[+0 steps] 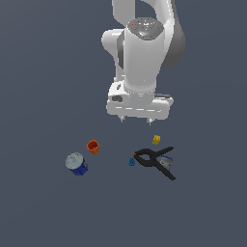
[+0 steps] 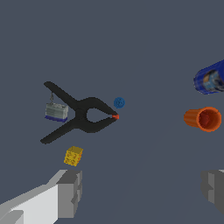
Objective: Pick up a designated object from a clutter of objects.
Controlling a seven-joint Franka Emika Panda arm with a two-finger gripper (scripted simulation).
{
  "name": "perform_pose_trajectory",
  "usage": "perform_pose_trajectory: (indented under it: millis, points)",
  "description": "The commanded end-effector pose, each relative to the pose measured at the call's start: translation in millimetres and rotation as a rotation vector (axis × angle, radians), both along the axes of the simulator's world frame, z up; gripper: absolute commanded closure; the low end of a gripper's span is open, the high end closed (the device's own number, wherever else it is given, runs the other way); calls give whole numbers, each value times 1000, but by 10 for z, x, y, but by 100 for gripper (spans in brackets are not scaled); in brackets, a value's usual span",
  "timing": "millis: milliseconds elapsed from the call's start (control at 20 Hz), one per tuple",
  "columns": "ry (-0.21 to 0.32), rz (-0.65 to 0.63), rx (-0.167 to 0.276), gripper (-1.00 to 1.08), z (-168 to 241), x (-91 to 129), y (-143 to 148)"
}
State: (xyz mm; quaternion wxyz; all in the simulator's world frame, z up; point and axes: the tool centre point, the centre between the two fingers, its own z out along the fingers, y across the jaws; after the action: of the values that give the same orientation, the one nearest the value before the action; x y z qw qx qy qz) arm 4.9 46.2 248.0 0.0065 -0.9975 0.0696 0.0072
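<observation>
Dark grey table [image 1: 43, 212] under scattered clutter, pincer [image 1: 135, 119] hovered spread wide and empty above it, tiny yellow block [image 1: 156, 140] lay on the table just beside the black clamp [image 1: 155, 162], near one grey fingertip [image 2: 70, 193], ungrasped.

counts showing on the counter [image 1: 38, 212] | yellow block [image 1: 156, 140]: 1 | black spring clamp [image 1: 154, 161]: 1 | orange cup [image 1: 92, 146]: 1 | blue-and-white can [image 1: 76, 163]: 1 | tiny blue piece [image 1: 131, 162]: 1 | small pale box [image 1: 167, 162]: 1 | total lying there: 6 items
</observation>
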Motion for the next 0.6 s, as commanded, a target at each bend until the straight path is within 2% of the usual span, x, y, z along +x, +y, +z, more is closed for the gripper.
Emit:
perform_pose_trajectory:
  millis: [0,550]
  points:
    - [-1,-27,-6,-92,-174,-6,125]
    - [-8,-157,-23,-92,-1022,-173,757]
